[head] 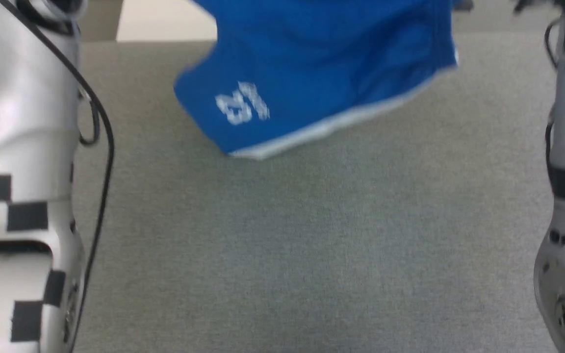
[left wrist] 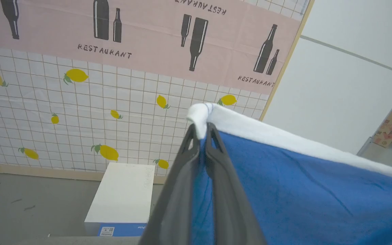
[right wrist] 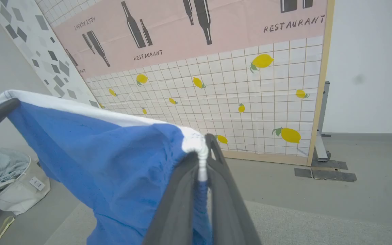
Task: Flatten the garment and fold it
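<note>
Grips one white-edged corner of the garment (head: 312,63) with the left claw (left wrist: 201,129), clenched. Pinches another with the right claw (right wrist: 202,146), likewise clenched. Holds it aloft above the grey counter (head: 312,245).

Bright, even light here, shadows faint and soft. Head view runs soft; the garment (head: 312,63) at twelve o'clock smears with motion blur. Wrist views are crisp, straight lines bowing near the edges.
</note>
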`<state>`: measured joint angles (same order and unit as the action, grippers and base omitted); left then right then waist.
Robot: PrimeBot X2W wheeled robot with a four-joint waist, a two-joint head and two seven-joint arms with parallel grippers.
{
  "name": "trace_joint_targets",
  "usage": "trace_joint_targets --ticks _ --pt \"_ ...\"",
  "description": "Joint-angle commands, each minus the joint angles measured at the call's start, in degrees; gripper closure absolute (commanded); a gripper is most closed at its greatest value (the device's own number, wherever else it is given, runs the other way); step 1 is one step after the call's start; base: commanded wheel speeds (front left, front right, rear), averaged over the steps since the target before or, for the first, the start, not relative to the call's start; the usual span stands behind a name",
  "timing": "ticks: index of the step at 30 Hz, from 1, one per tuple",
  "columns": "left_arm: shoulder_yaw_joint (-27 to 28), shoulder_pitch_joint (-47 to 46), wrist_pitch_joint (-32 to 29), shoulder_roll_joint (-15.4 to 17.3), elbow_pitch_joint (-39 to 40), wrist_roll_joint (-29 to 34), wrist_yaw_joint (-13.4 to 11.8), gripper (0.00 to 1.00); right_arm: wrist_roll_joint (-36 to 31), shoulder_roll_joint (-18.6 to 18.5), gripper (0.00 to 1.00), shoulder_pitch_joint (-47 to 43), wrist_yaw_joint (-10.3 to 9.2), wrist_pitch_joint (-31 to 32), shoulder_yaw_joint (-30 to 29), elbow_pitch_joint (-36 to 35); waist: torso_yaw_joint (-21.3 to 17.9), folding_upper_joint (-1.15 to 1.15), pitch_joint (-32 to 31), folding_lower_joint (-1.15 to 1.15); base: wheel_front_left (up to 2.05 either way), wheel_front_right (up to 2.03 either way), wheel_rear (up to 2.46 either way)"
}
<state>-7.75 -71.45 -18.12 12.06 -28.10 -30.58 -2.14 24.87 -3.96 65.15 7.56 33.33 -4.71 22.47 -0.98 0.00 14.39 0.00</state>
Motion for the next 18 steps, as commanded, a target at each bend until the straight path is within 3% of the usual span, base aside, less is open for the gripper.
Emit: trace_joint_targets --ticks 1,9,18 --pt "0.04 -3.08 0.95 0.38 -0.38 0.71 -0.25 1.00 -0.18 0.31 1.00 3.11 -0.08 -1.34 -1.26 1.26 -1.84 0.00 7.52 0.00 0.00 0.00 0.00" --pt "0.12 -14.37 8.39 0.20 -1.98 2.14 1.04 1.00 -3.66 0.99 1.00 15.90 -0.08 -11.16 -3.20 7.16 -1.85 0.00 16.37 0.00 0.00 0.00 0.00" --pt "-0.11 -15.13 14.13 -0.63 -6.59 1.16 4.08 1.00 -3.43 0.96 1.00 17.60 -0.08 -17.30 -0.97 11.89 0.35 0.00 20.42 0.00 0.00 0.00 0.00"
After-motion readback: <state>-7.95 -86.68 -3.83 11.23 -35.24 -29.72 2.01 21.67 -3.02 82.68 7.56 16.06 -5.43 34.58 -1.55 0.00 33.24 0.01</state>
